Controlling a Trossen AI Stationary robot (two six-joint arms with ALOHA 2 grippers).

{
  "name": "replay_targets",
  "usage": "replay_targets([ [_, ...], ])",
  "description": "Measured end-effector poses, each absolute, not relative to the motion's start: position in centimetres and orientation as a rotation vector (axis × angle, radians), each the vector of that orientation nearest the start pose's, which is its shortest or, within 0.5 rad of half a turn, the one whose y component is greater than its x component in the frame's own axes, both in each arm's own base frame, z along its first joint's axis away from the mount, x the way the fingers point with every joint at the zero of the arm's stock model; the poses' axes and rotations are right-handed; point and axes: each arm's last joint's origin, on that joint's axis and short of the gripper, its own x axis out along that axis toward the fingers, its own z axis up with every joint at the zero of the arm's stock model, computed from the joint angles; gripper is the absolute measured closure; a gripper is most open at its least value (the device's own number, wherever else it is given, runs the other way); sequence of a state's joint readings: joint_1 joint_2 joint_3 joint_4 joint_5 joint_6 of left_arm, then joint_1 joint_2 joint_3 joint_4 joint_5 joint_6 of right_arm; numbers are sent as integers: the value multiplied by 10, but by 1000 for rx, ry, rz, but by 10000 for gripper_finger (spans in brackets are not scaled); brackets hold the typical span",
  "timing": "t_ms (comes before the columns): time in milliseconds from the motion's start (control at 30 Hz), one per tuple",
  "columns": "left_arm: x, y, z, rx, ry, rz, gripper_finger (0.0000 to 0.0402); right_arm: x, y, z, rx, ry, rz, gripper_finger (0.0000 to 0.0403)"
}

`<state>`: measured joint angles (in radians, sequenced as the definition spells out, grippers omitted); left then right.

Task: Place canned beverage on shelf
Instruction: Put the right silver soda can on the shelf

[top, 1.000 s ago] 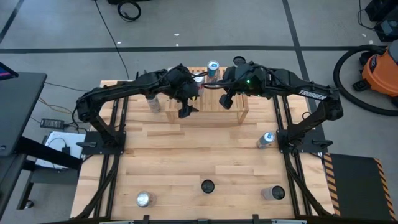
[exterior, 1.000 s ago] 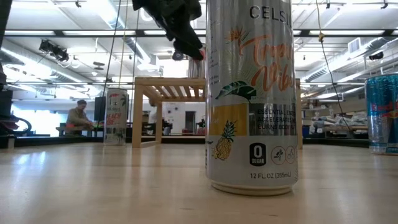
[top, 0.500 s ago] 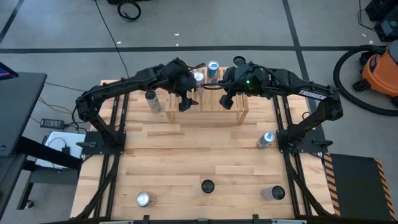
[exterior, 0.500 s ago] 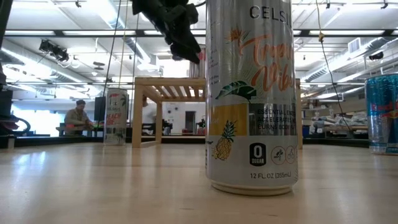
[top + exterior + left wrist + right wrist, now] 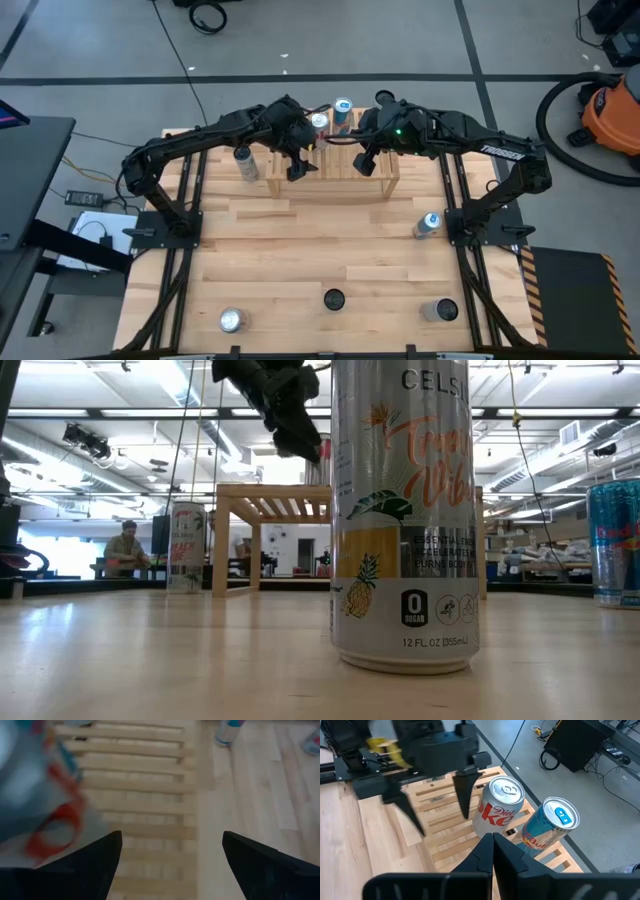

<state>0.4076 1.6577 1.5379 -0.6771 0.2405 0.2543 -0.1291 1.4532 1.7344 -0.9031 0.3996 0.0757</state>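
The light wooden slatted shelf [image 5: 335, 160] stands at the table's far middle. A silver Diet Coke can [image 5: 497, 807] and a blue Red Bull can [image 5: 551, 826] stand upright on its slats, toward its far side. My left gripper [image 5: 297, 168] hangs open above the shelf's left part, just beside the Diet Coke can and clear of it; in the left wrist view [image 5: 170, 855] its fingers are wide apart over the slats, with the can [image 5: 40, 795] off to one side. My right gripper [image 5: 364, 162] is shut and empty above the shelf's right part.
Other cans stand on the table: one left of the shelf [image 5: 245, 164], one at the right [image 5: 428, 224], and three near the front edge [image 5: 231, 320] [image 5: 333, 298] [image 5: 441, 311]. The tall Celsius can [image 5: 405, 510] hides much of the low view.
My left gripper, open, has stayed at the same height above the shelf and drawn slightly toward the table's far edge. The Diet Coke can stays upright on the slats. My right gripper has kept still.
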Motion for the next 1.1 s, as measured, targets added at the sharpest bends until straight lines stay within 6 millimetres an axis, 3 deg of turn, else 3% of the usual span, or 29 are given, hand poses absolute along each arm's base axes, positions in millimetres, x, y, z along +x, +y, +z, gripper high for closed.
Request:
replay_targets([
  [233, 346, 116, 334, 46, 695, 5, 47, 280, -48, 435, -15, 616, -534, 391],
  [433, 352, 117, 340, 60, 609, 20, 47, 280, -48, 435, -15, 618, -533, 390],
  [600, 353, 121, 343, 69, 581, 45, 47, 280, -48, 435, -13, 619, -526, 391],
  [1100, 359, 149, 318, 11, 669, 209, 47, 280, -47, 434, -7, 628, -507, 389],
])
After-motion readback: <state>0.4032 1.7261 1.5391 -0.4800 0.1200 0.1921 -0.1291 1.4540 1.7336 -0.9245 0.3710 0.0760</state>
